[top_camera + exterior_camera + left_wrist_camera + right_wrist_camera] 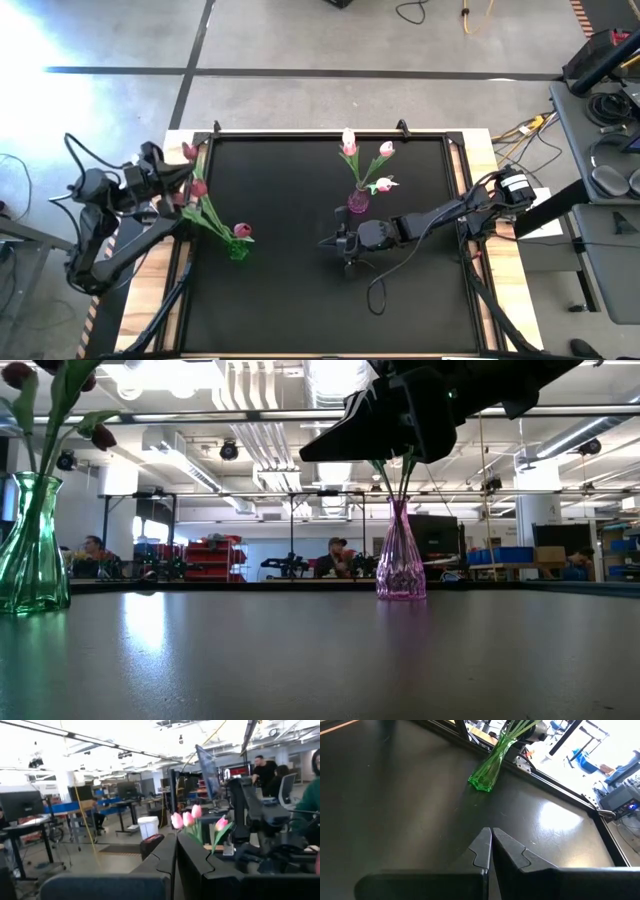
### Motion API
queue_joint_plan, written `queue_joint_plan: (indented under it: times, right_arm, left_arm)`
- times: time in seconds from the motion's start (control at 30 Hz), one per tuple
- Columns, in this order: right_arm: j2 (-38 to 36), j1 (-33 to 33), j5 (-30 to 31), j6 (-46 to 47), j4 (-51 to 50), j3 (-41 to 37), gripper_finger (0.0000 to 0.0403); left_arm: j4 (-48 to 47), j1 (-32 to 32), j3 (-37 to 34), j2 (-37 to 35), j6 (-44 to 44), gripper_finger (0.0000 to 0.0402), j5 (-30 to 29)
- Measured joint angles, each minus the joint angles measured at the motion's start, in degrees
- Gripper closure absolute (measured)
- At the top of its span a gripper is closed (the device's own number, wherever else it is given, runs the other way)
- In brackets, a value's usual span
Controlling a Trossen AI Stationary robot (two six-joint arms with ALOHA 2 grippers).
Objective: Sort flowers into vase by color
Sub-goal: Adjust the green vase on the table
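Note:
A green glass vase (238, 249) (30, 550) (488, 769) stands at the table's left with dark red tulips (198, 187) leaning out toward the left edge. A pink vase (357, 202) (400, 560) near the middle holds pale pink tulips (348, 143) (189, 818). My left gripper (188, 172) (175, 837) is shut and raised at the left edge near the red heads. My right gripper (335, 241) (491, 831) is shut, empty and above the table on the near side of the pink vase. Whether my left gripper has a tulip head beside or touching either finger, I cannot tell. Nothing shows between the shut fingers.
The black mat (300, 310) is bare across the near half and between the two vases. A raised frame edge (555, 785) runs along the mat's border. Desks, monitors and people show in the room beyond the table.

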Motion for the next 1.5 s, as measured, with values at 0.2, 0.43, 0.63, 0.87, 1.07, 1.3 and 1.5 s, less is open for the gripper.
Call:
queue_joint_plan:
  times: [0.2,0.43,0.63,0.87,1.07,1.3,1.5]
  right_arm:
    - [0.0,-0.2,0.4,0.0,0.0,0.0,0.0394]
    - [0.0,-0.6,0.5,0.7,0.0,-0.3,0.0394]
    - [0.0,-0.6,0.5,1.5,0.4,-1.1,0.0394]
    - [0.0,-0.7,0.5,1.2,1.2,-1.2,0.0394]
    - [0.0,-0.7,0.5,1.1,1.3,-1.2,0.0394]
    - [0.0,-1.0,0.5,1.1,1.3,-1.2,0.0394]
    - [0.0,-1.0,0.5,1.0,1.3,-1.2,0.0394]
  left_arm:
    - [1.6,0.0,-3.3,-1.2,-0.2,0.0402,0.2]
    - [3.7,0.1,-3.5,-1.2,-1.5,0.0402,4.5]
    - [3.5,0.1,-0.2,-1.2,-2.2,0.0402,12.2]
    - [-0.3,0.2,-1.4,-1.2,-2.4,0.0402,16.5]
    - [8.4,0.2,-8.6,-1.2,-3.3,0.0402,16.1]
    - [10.8,0.2,-7.8,-1.2,-4.4,0.0402,15.5]
    - [12.5,0.2,-8.6,-1.2,-4.0,0.0402,11.2]
